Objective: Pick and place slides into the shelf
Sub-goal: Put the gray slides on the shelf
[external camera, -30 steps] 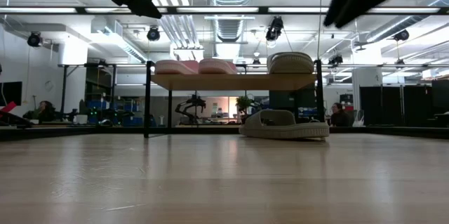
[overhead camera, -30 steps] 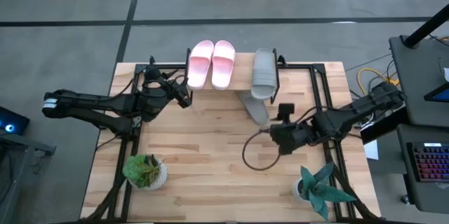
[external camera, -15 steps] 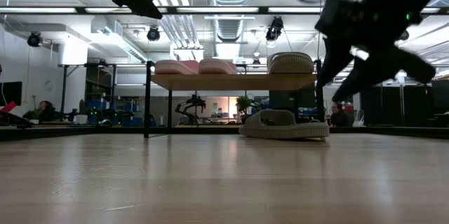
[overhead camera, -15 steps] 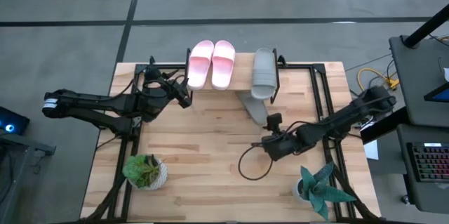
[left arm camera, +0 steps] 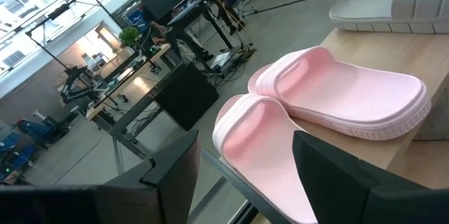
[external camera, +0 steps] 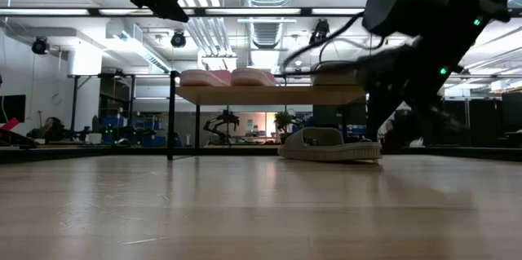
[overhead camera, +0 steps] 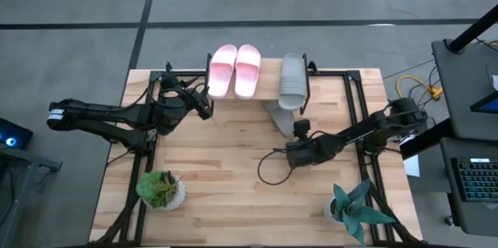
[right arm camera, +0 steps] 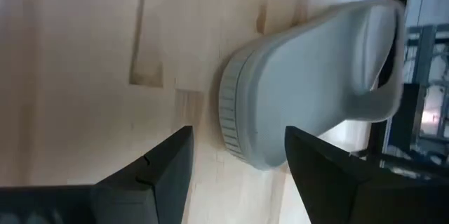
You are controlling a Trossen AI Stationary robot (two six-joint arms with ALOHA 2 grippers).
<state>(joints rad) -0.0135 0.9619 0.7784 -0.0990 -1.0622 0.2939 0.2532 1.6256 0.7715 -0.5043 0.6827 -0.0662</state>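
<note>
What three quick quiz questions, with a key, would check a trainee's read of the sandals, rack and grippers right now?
1. How many sandals lie on the rack?
2. True or false: the right gripper is shut on the grey sandal on the table.
3. Which gripper is nearest the pink sandals: A left, B right?

Key: 1. Three: two pink, one grey sandal on top. 2. False; it is open, just short of that sandal. 3. A, the left gripper.

Two slides (overhead camera: 235,70) pale pink, two slides (overhead camera: 292,82) grey. Shelf (external camera: 269,94) top light wood, legs black. Worktop (overhead camera: 226,170) pale planked wood. Arms dark.
</note>
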